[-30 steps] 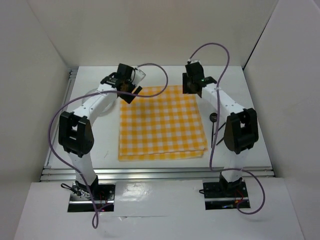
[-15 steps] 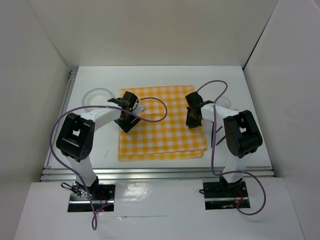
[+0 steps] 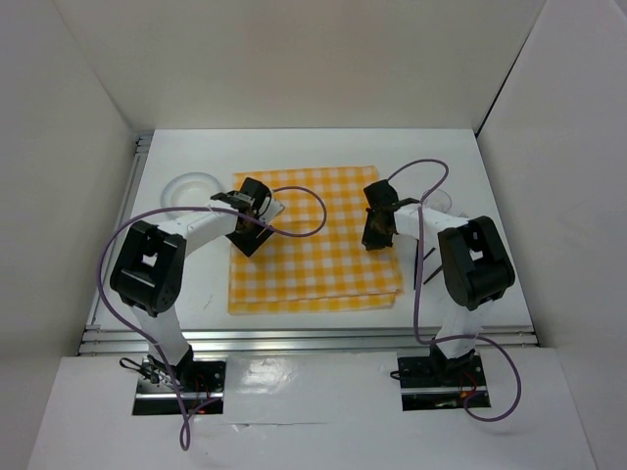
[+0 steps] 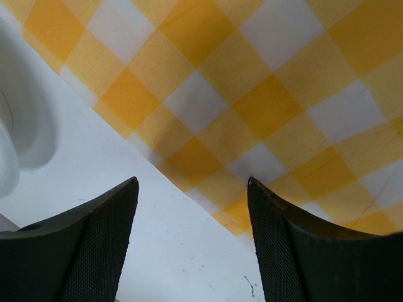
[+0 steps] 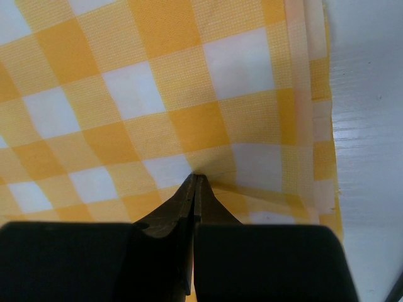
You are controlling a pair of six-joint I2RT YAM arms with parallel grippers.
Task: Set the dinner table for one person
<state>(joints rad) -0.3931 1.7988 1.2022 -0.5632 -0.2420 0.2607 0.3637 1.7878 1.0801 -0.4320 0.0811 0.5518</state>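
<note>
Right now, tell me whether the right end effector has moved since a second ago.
Yes. The right end effector has drawn back toward the aluminium rail along the near edge, from the far end of the checked cloth to its right side.

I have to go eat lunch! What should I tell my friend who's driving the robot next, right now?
Left gripper: fingers open, holding nothing, over the left edge of the checked cloth.
Right gripper: fingers shut, pinching a pucker of the cloth near its right edge.
Things: the cloth lies flat in the middle of the dinner table. The white plate sits far left, off the cloth. Thin dark utensils lie right of it.
Done: cloth laid out.
Left: probably release the cloth, then place the plate and utensils.
</note>
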